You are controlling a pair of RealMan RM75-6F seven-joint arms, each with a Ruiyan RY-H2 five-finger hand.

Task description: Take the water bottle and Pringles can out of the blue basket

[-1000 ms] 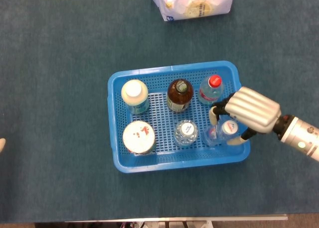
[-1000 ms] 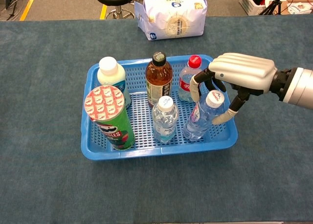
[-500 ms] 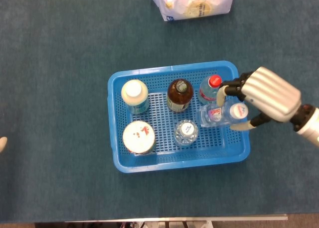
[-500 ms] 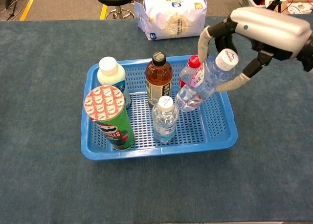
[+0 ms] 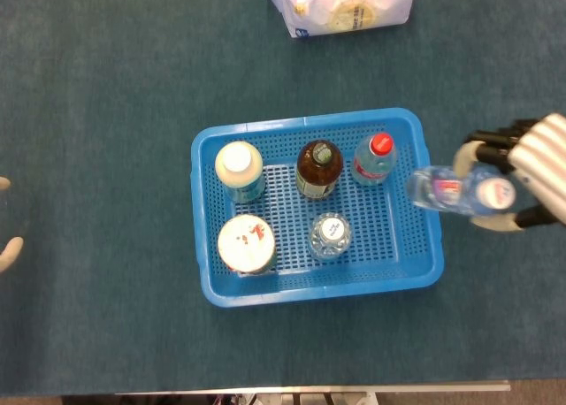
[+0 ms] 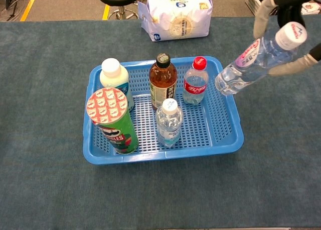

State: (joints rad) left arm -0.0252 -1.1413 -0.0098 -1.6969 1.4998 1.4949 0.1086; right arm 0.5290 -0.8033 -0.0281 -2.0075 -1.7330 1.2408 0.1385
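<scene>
The right hand [image 5: 517, 171] grips a water bottle [image 6: 256, 59] near its cap, and that bottle has come up and out of the basket [image 5: 318, 286] — a second ago it stood in the basket's lower right corner. Now it hangs tilted, cap toward the right of the frame, its base above the basket's right rim. One half of the task looks nearly done; the bottle only needs setting down on the table to the right.

The Pringles can [image 6: 113, 120] stands in the basket's lower left (untouched, by the look of it). The left hand [image 5: 7, 246] barely shows at the left edge of the head view — I cannot tell whether it is open or closed.
</scene>
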